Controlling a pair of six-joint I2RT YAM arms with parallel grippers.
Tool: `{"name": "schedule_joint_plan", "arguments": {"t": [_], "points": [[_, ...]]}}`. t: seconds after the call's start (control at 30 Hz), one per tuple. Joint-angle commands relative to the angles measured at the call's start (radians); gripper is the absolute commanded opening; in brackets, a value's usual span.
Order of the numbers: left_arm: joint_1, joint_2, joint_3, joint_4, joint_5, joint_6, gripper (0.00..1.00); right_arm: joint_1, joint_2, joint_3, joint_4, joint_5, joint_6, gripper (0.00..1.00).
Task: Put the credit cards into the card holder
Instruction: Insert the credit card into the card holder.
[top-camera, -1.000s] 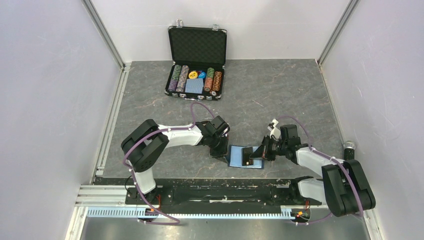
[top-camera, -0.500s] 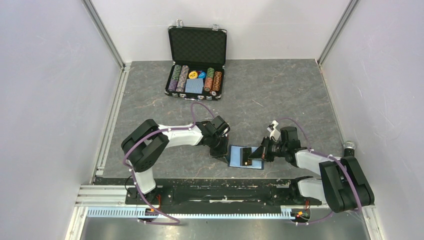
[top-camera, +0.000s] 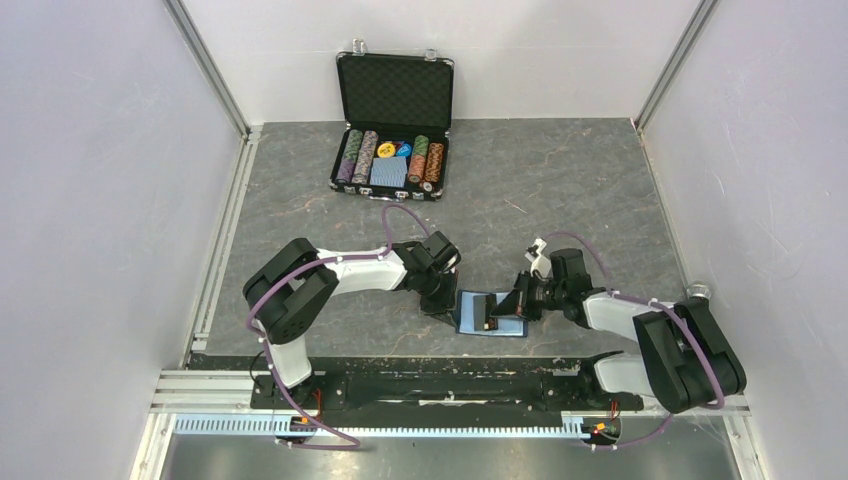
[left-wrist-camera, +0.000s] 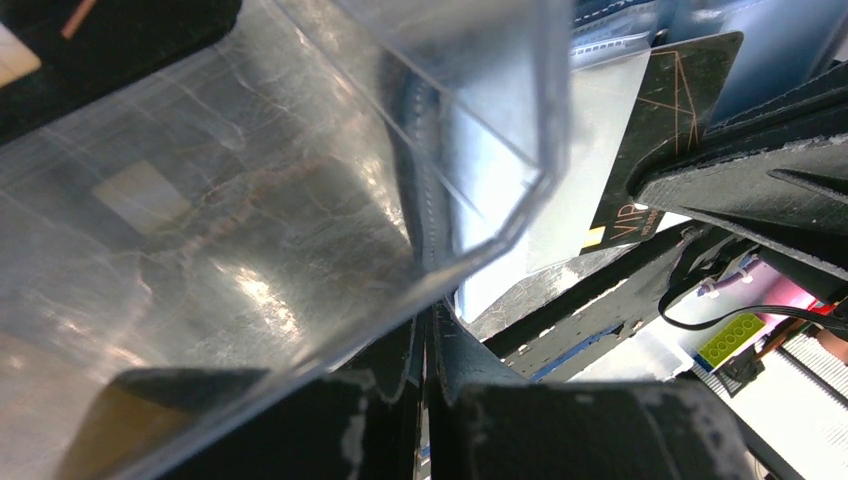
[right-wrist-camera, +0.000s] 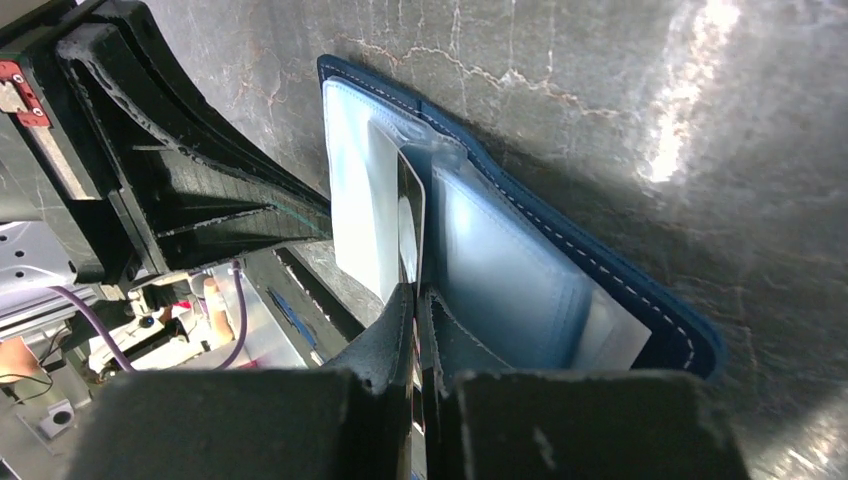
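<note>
The card holder (top-camera: 492, 320) lies open on the counter (top-camera: 560, 190) — left hand (left-wrist-camera: 428, 350) clenched on its edge, likely steadying it — so the right hand (right-wrist-camera: 416, 300), pinching a dark credit card (right-wrist-camera: 411, 215), can reach a pocket (right-wrist-camera: 500, 270).

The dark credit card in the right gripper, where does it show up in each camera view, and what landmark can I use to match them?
Top external: the dark card sits low centre, over the open card holder, at the right gripper.
Left wrist: the dark card is upper right, gold lines and VIP lettering showing.
Right wrist: the dark card is centre, seen edge-on, entering a pocket.
Shared landmark: the blue card holder.
</note>
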Motion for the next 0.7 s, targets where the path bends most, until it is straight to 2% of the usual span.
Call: {"name": "schedule_joint_plan", "arguments": {"t": [0.0,0.3,0.5,0.67], "points": [[-0.015,0.047,0.016,0.012,-0.030,-0.020,0.02,0.045,0.041,0.037,-0.004,0.053,0.008,0.00],[-0.017,0.047,0.022,0.010,-0.028,-0.018,0.02,0.130,0.116,0.104,0.038,0.047,0.057,0.01],[-0.017,0.045,0.037,0.005,-0.029,-0.011,0.02,0.152,0.130,0.136,0.002,0.051,0.044,0.16],[-0.017,0.007,0.054,-0.035,-0.076,0.025,0.03,0.151,0.100,0.202,-0.197,0.142,-0.056,0.36]]}}
